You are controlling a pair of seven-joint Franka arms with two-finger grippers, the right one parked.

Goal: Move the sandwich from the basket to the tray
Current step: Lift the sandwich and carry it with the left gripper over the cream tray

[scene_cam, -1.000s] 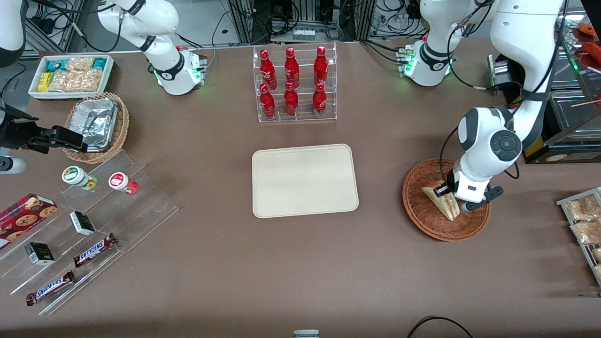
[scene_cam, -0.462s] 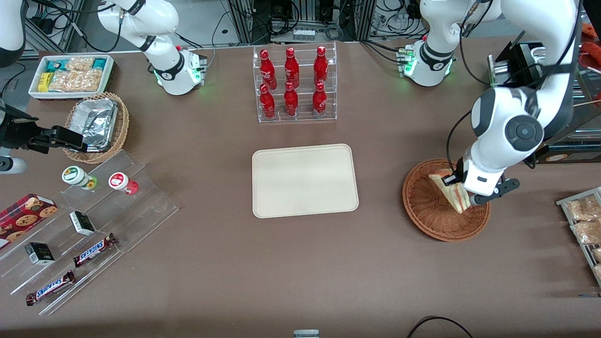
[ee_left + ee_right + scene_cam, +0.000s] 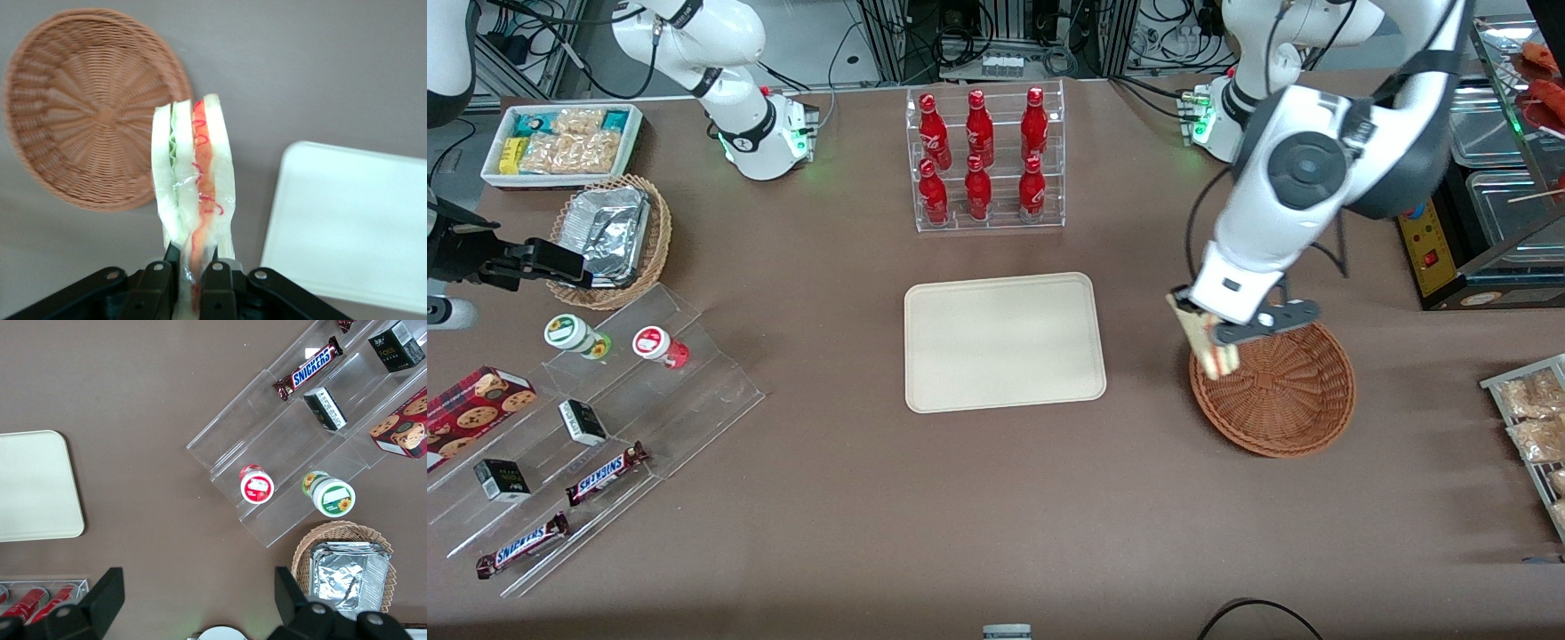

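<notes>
While tool (image 3: 190, 277) clamps sandwich (image 3: 192, 180), fingertips (image 3: 215, 272) mostly hidden.

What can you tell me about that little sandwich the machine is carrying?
The sandwich is a wedge of pale bread slices with green and red-orange filling, apparently wrapped in clear film. The pincer is shut on one end, holding it in the air over the basket rim nearest the tray. Nothing else touches it.

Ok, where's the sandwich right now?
The sandwich hangs in the gripper, shut on it, lifted out above the rim of the basket on the edge nearest the tray, not yet over the tray.
</notes>
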